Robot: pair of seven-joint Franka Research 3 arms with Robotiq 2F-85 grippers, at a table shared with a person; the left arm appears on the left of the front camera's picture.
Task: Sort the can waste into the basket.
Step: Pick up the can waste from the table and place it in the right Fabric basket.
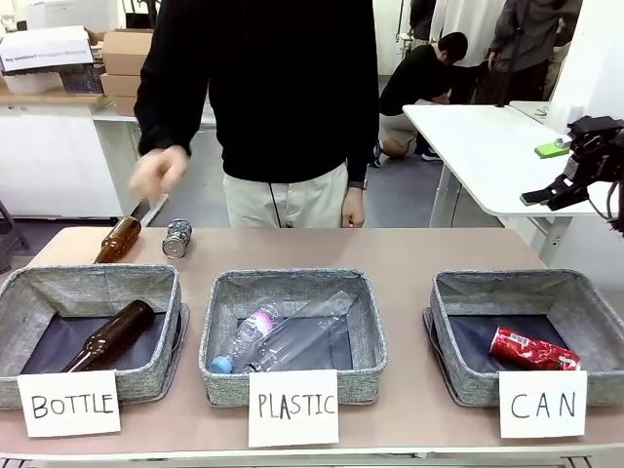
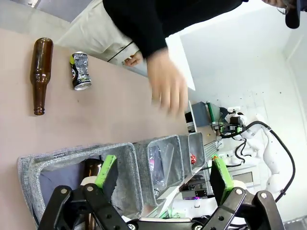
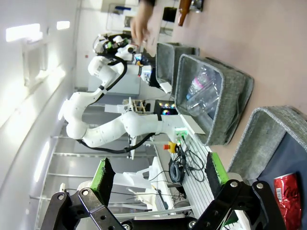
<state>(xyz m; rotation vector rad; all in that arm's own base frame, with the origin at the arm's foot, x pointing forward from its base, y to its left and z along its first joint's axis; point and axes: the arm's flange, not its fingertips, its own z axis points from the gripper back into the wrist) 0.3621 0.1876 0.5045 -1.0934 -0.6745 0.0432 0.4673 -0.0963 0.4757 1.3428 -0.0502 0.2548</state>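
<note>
Already 1 of 2 cans, the red can [image 1: 531,349], lies sorted in the CAN basket [image 1: 585,292] at lower right, while the silver can [image 1: 176,238] sits on the table [image 1: 390,249] at upper left near the person's hand [image 1: 159,173], so the left gripper [image 2: 163,171] and right gripper [image 3: 158,172] hang wide open, empty.

Red dented can [image 1: 533,349] inside CAN basket [image 1: 462,378]; silver-blue can [image 1: 176,238] outside, on side.

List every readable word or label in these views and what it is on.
"BOTTLE": left card, on left basket.
"PLASTIC": middle card, on middle basket.
"CAN": right card, on right basket.
Red can: white lettering, too blurred.
Silver can: print too small.
Far sign: too small.
</note>
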